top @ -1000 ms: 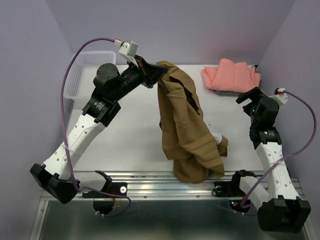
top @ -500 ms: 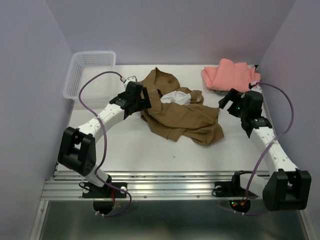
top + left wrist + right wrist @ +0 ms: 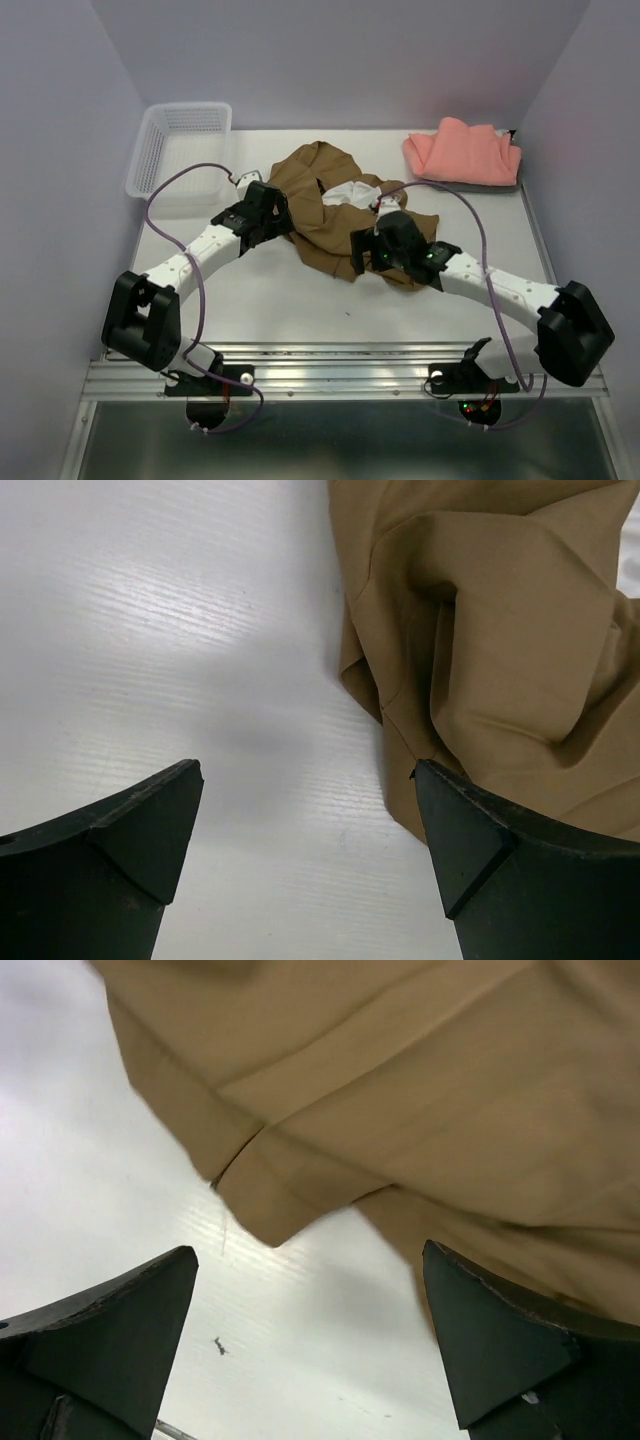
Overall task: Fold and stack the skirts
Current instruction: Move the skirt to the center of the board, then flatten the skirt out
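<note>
Well, brown skirt [image 3: 335,212] sits crumpled at counter [image 3: 262,292] centre, limp and floppy. Left fingers [image 3: 472,852] at its 9 o'clock, right fingers [image 3: 492,1332] at 6 o'clock, both wide open, empty. Probably best pinched at hem corners.

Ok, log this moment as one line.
olive-brown skirt: crumpled, unfolded | left gripper: open at its edge | right gripper: open at its corner | salmon-pink skirt: folded, far right
</note>
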You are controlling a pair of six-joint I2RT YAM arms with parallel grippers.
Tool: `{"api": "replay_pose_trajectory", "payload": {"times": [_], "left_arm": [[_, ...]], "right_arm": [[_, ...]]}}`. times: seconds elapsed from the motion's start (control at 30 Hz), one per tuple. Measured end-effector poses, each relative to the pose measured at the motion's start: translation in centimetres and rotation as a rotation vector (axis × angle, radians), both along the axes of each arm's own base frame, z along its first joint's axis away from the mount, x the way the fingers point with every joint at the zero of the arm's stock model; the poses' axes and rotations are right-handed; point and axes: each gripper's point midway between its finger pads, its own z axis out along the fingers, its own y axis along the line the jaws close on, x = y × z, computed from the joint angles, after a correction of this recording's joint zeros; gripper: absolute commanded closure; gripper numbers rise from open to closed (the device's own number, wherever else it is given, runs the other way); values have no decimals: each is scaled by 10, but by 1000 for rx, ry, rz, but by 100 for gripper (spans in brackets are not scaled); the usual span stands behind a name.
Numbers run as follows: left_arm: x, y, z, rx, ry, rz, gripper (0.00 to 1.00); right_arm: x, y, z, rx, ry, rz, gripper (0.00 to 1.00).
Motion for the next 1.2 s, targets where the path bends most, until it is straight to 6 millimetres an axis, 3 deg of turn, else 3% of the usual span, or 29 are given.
{"api": "replay_pose_trajectory", "payload": {"times": [0.1,0.23,0.33,0.5,0.73,0.8,0.83,0.93,1.0,1.03,1.07,1.13,1.2], "left_arm": [[-5,4,-7,6,13,22,1],[-13,16,-9,12,6,76,1],[-20,22,-8,13,0,106,1],[-35,34,-21,25,19,148,1],[-48,43,-29,25,31,167,1],[-49,44,-27,22,23,170,1],[-48,45,-25,20,18,171,1],[-47,45,-21,10,1,175,1],[-46,45,-18,4,-9,176,1],[-46,44,-17,2,-12,175,1],[-45,44,-17,1,-14,175,1],[-44,44,-16,-1,-18,175,1],[-44,43,-16,-4,-22,175,1]], "right_arm": [[-18,27,-35,-81,60,44,0],[-18,53,-70,-199,89,31,0],[-14,75,-76,-262,61,16,0],[1,112,-66,-279,-5,-46,0],[10,112,-78,-357,-8,-129,5],[8,108,-84,-378,6,-132,17],[6,106,-86,-388,14,-133,18],[4,104,-89,-396,28,-135,30],[2,105,-91,-389,39,-134,49],[0,105,-93,-383,48,-134,65],[-1,104,-94,-381,54,-136,68],[-3,104,-97,-378,62,-138,68],[-4,104,-97,-376,66,-136,57]]}}
